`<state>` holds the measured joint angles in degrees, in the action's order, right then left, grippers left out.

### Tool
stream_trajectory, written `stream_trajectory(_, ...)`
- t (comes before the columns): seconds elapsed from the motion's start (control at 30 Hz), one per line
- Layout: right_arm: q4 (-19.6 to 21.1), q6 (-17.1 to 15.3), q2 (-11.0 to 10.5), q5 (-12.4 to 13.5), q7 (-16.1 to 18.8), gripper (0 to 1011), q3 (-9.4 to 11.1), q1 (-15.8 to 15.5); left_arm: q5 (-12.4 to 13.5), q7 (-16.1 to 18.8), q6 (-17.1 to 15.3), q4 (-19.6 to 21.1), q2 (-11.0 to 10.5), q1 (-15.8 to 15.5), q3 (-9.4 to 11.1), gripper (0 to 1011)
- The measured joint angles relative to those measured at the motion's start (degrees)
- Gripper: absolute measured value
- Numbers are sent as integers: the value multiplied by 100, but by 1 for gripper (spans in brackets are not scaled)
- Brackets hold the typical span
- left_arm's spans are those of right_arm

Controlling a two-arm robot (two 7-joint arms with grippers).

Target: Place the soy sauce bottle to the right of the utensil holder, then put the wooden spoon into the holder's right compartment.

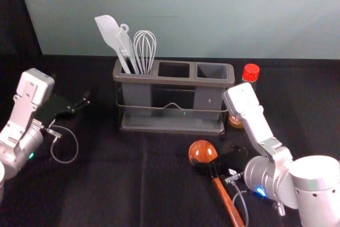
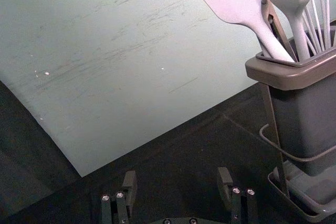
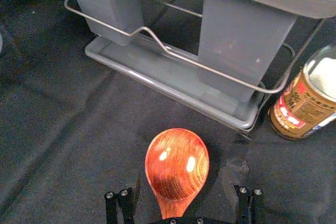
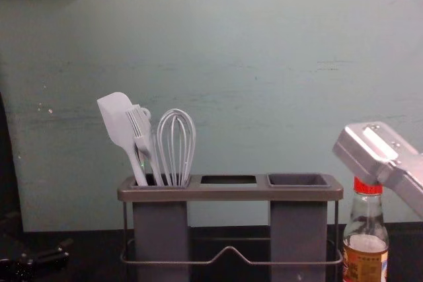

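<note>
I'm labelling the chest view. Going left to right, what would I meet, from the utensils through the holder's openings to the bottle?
Spatula → brush → whisk → middle opening → right compartment → soy sauce bottle.

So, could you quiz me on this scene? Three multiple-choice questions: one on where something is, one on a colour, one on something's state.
1. The soy sauce bottle stands:
A) left of the utensil holder
B) inside the holder
C) right of the holder

2. The bottle's cap is:
A) red
B) green
C) white

3. The jaws of the right gripper are:
A) shut on the whisk
B) open
C) shut on nothing

Answers:
1. C: the chest view shows it beside the holder's right end.
2. A: the head view shows a bright red top.
3. B: the right wrist view shows them wide apart, on either side of the wooden spoon.
</note>
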<state>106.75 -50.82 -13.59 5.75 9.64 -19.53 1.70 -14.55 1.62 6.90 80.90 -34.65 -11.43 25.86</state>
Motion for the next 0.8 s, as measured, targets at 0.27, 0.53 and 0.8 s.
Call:
stream_trajectory(0.27,-234,-58,64,-135,102,1004,-100,186,0,0,0,0,0,0,0,1005)
stream_trajectory(0.53,-385,-85,86,-275,212,1004,-174,305,0,0,0,0,0,0,0,1005)
stream_trajectory(0.8,-495,-106,112,-412,300,1004,-242,405,0,0,0,0,0,0,0,1005)
